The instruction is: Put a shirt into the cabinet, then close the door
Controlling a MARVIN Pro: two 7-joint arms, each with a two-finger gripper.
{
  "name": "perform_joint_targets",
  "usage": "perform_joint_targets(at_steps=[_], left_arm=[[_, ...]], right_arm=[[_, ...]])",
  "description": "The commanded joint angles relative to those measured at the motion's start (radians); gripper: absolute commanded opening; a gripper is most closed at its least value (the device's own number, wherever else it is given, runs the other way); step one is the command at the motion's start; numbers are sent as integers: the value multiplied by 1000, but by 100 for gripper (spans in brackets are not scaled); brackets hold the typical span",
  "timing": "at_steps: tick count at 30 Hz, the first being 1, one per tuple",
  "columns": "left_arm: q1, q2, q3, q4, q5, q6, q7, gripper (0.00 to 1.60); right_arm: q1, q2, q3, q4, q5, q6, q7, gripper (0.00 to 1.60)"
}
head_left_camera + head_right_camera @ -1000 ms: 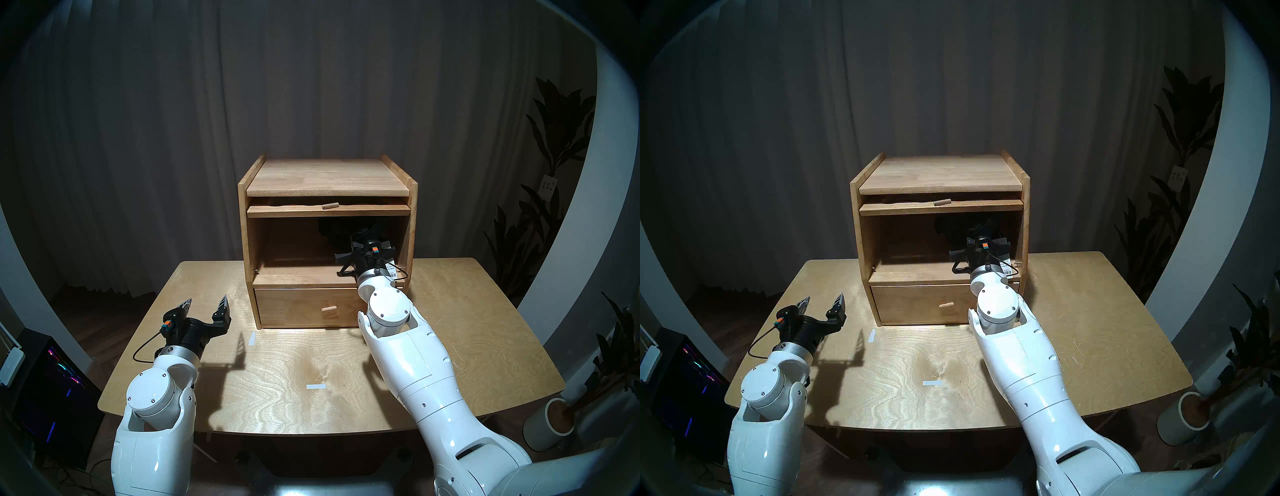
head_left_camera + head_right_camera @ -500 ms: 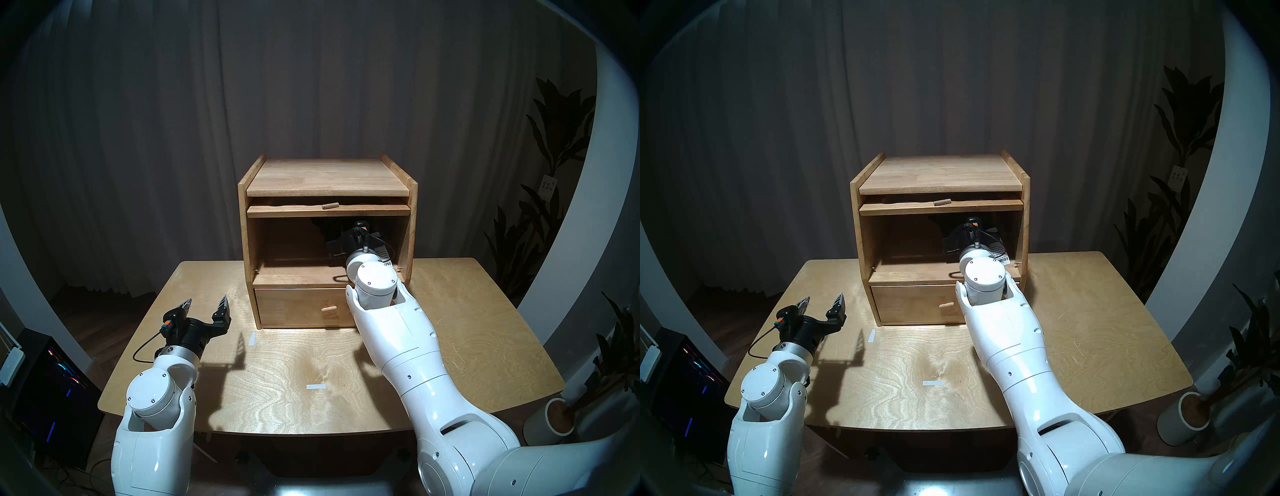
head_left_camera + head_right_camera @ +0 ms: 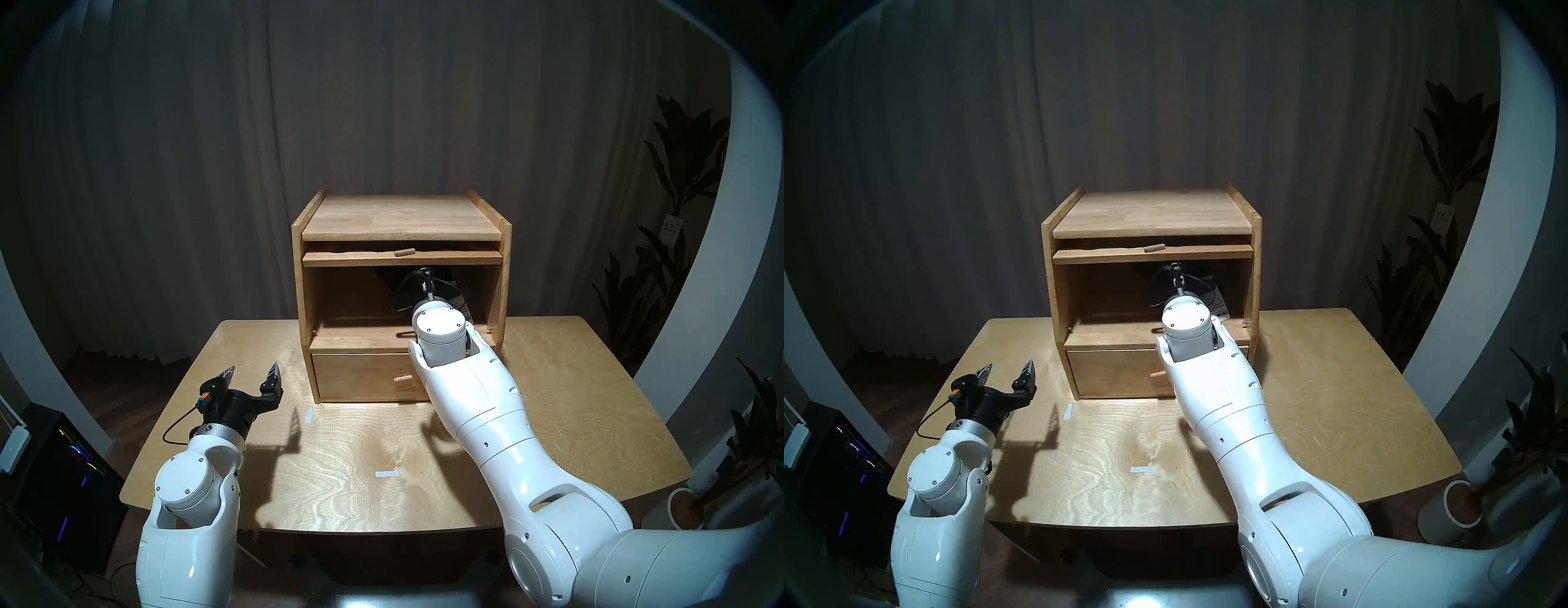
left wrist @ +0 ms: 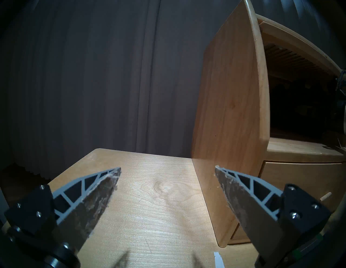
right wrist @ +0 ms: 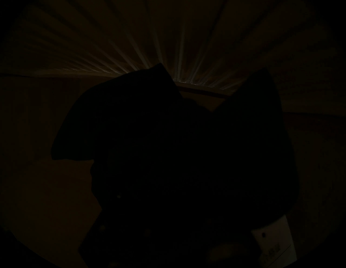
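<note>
Right end effector [image 3: 418, 280] buried against lumpy black shirt [image 5: 177, 159], white tag showing.

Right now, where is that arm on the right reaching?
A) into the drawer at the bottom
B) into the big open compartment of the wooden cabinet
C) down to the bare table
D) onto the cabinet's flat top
B: the right arm goes into the cabinet's open compartment, above the shut drawer, where the black shirt lies.
</note>
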Motion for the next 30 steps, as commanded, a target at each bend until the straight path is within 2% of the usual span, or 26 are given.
perform_joint_targets(at_steps=[1, 7, 12, 23, 24, 26, 30], left_arm=[[-4, 1, -2, -25, -1, -3, -1, 160], [-4, 1, -2, -25, -1, -3, -1, 160], [-4, 1, -2, -25, -1, -3, -1, 160], [-5, 2, -2, -23, -1, -4, -1, 160], [-5, 2, -2, -23, -1, -4, -1, 160], [-5, 2, -2, -23, -1, -4, -1, 160], [-5, 2, -2, -23, -1, -4, -1, 160]], right_arm=[[-42, 1, -13, -81, -13, 2, -19, 160], [-89, 6, -10, -108, -9, 26, -28, 160], [-129, 3, -13, -183, -14, 111, -41, 160], [-198, 23, -75, -317, -81, 130, -91, 160], [-224, 29, -81, -364, -84, 153, -92, 160], [-223, 25, -82, -354, -87, 140, -103, 160], [-261, 33, -76, -403, -88, 172, -123, 160]])
